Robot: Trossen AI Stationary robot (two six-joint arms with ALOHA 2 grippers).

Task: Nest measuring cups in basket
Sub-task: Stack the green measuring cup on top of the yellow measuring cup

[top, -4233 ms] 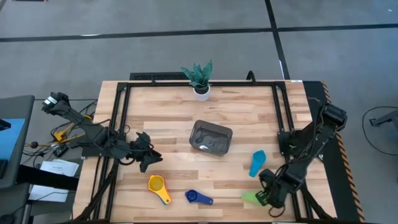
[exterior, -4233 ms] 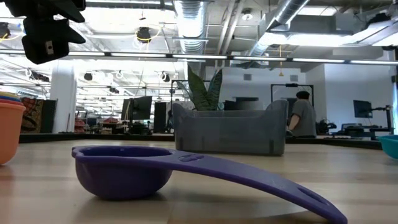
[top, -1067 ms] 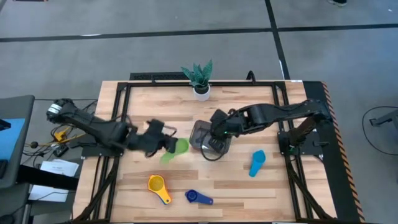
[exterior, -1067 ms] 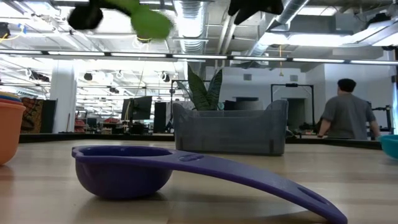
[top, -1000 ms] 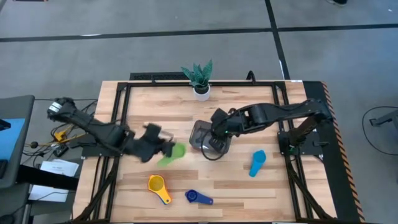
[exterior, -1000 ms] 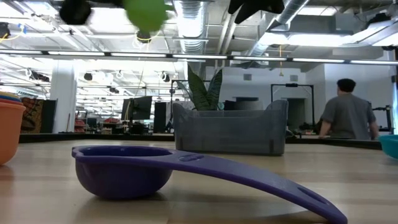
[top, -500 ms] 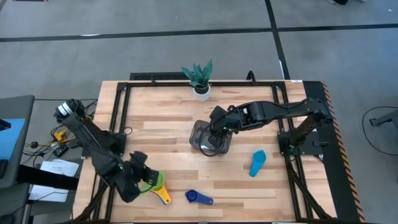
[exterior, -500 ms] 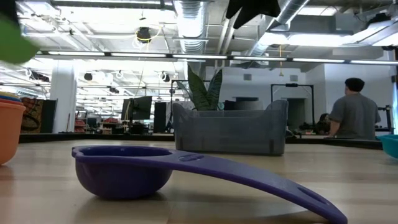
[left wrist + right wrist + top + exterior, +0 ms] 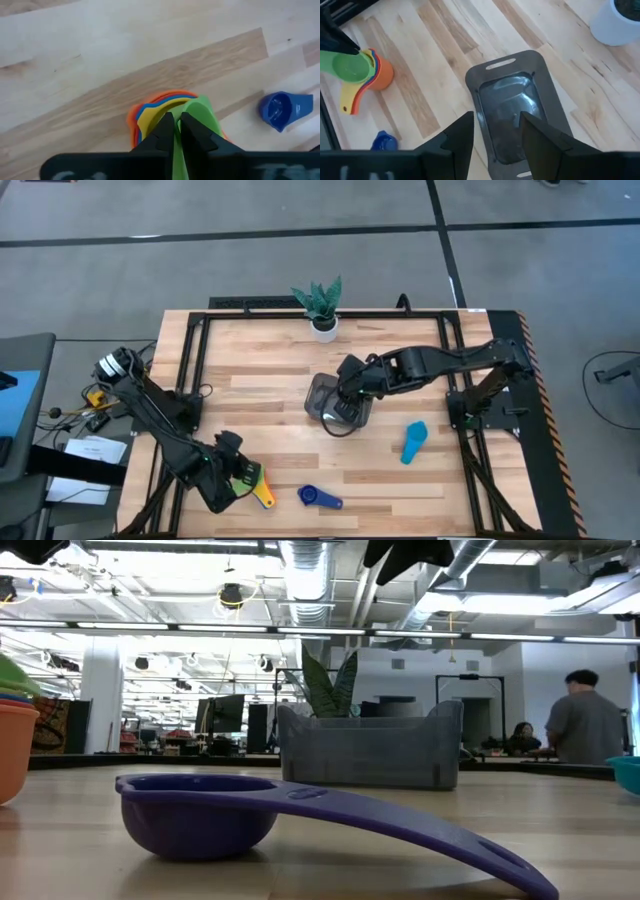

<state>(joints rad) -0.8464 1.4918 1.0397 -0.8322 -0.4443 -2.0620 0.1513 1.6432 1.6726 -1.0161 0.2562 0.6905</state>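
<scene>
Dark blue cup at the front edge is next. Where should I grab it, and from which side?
Take the dark blue cup by its flat handle, straight down from above, fingers across its narrow width. The cup sits upright, and the handle sticks out sideways from the rim toward the right arm's side, with bare table around it.

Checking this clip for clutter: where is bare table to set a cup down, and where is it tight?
Free: the boards between the basket and the left gripper, and the strip between the plant pot and the basket. Crowded: the near edge, with the cup stack, dark blue cup and light blue cup.
</scene>
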